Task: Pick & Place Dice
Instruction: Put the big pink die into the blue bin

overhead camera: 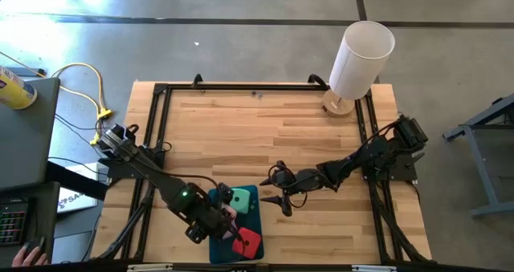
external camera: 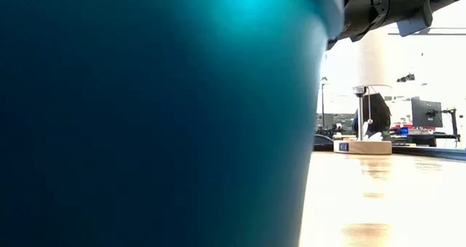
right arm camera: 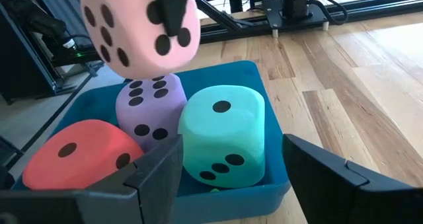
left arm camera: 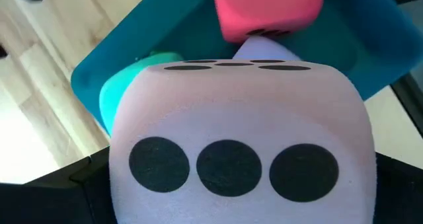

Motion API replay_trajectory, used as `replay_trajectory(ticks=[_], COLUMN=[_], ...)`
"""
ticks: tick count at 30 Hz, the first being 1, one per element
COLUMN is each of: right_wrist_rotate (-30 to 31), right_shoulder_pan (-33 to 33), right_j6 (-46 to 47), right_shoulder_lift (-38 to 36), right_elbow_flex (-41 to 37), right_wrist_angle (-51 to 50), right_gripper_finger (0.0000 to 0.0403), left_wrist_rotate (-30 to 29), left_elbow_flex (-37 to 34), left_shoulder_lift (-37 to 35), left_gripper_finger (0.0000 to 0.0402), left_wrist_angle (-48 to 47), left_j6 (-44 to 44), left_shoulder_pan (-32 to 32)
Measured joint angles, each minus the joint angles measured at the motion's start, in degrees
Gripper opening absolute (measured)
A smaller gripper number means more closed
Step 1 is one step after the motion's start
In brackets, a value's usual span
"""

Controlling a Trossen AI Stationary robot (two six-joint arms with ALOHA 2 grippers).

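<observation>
High view is showing a wooden table (overhead camera: pixel 265 127) with a blue tray (overhead camera: pixel 253 198) sitting near its front edge. The left gripper (overhead camera: pixel 225 221) is hanging over the tray and is squeezing the pink die (right arm camera: pixel 139 32) between its fingers. In the right wrist view, the pink die is being held up in the air, just above the purple die (right arm camera: pixel 149 108).

The purple die is sitting inside the tray, between the red die (right arm camera: pixel 79 151) and the green die (right arm camera: pixel 223 135). The green die is lying at the end of the tray nearest the right gripper (overhead camera: pixel 283 202), and the red die is lying at the other end. All three are sitting close together, and the purple and green ones are touching.

In the left wrist view, the pink die is filling most of the picture, showing a face with three black dots in a row. The red die and a bit of the green die are peeking out behind it.

The right gripper is waiting just beside the tray with its fingers (right arm camera: pixel 155 168) spread apart and holding nothing.

Low view is mostly blocked by the blue side of the tray. A white lamp (overhead camera: pixel 360 59) is standing at the far right corner of the table.
</observation>
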Motion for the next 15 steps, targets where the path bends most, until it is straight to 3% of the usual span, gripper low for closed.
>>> replay_trajectory(ticks=[15], right_wrist_rotate=[0.00], right_shoulder_pan=[0.00], right_j6=[-0.02], right_shoulder_lift=[0.00], right_elbow_flex=[-0.01], right_wrist_angle=[-0.41], right_gripper_finger=[0.0249], left_wrist_rotate=[0.55], left_elbow_flex=[0.00], left_shoulder_lift=[3.11], left_gripper_finger=[0.0396], left_wrist_angle=[-0.10], left_j6=[0.60], left_shoulder_pan=[-0.96])
